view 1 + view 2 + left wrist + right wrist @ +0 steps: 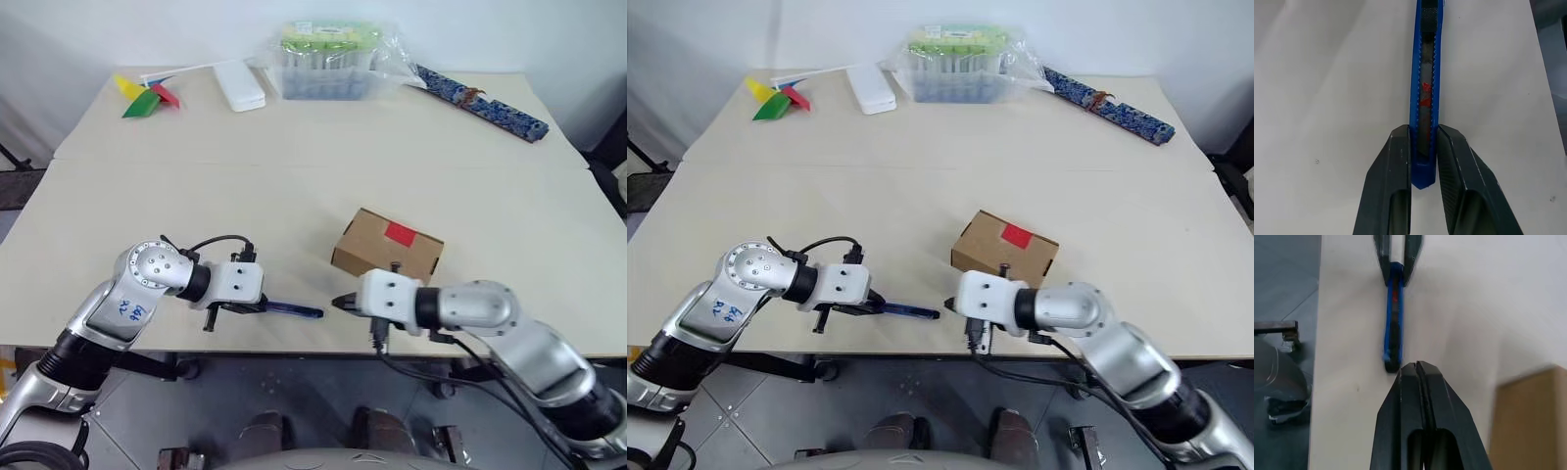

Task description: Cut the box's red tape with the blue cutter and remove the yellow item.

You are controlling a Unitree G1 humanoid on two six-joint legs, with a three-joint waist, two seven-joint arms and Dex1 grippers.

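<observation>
Box (386, 257) and its red tape (400, 233) sit near the front edge of the table (294, 166), with the tape unbroken across the lid seam and the flaps down, so nothing has been cut yet. Whatever yellow item is inside, I cannot see it. My left end effector (257, 305) grips the blue cutter (294, 309) by its rear end, fingers (1396, 161) pressed against both sides of the handle, the cutter lying nearly flat just over the table and pointing toward my right side. My right end effector (341, 304) is fully closed and empty, its tip almost at the cutter's front end and just in front of the box's near corner. I judge the task is at an early stage: the cutter is in hand, but the tape remains to be sliced, the flaps opened and the yellow item lifted out. The closed right tip looks placed to push or steady the cutter's end.
</observation>
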